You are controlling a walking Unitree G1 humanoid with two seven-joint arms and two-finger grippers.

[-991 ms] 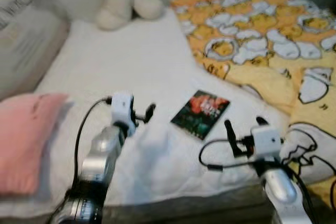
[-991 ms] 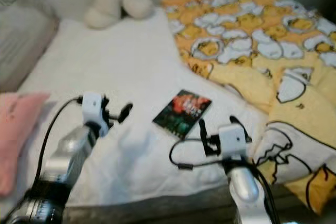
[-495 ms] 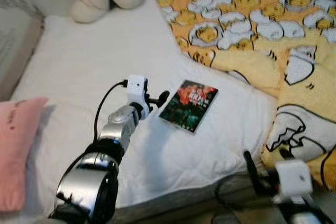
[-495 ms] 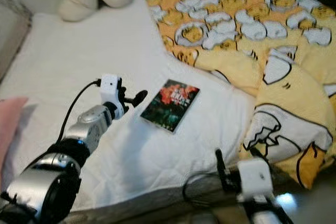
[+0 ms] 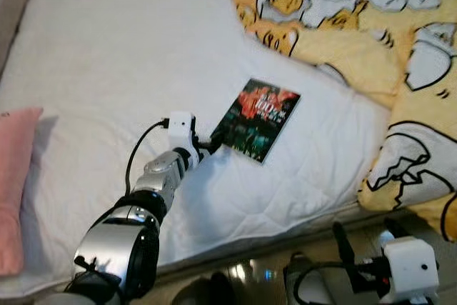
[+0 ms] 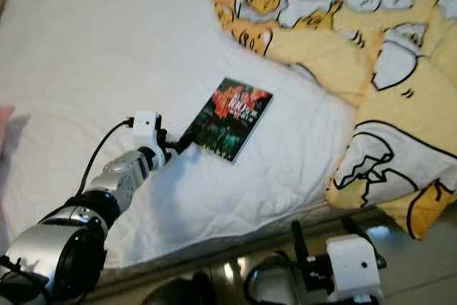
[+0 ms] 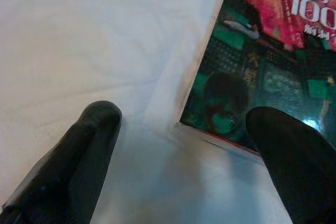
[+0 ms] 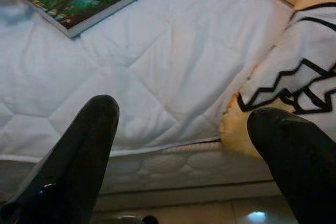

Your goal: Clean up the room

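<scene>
One book point(image 5: 258, 118) is lying flat on the white bed point(image 5: 128, 62), cover up, near the bed's front edge and just beside the yellow duck-print blanket point(image 5: 371, 41) that is bunched on the robot's right. The book's long axis is running diagonally, from its near corner by the left claw away toward the blanket.

The left claw point(image 5: 211, 143) is reaching out over the mattress and is arriving at that near corner. In the left wrist view its fingers point(image 7: 89, 145) are spread apart and straddling the corner: one is over bare sheet, the other over the cover's edge, with the book's long side running away between them. Nothing is being gripped yet, and I cannot tell whether either tip is touching the book.

The right claw point(image 5: 350, 251) is hanging low in front of the bed, off the mattress, with its fingers point(image 8: 79, 150) also apart and holding nothing; the book is lying well apart from it. A pink pillow point(image 5: 16, 176) is resting at the bed's left edge.

So the left arm is clearly the nearer one. My guess is that the grasp is depending on getting one finger under the thin corner, since the book is sitting flush on soft bedding.
</scene>
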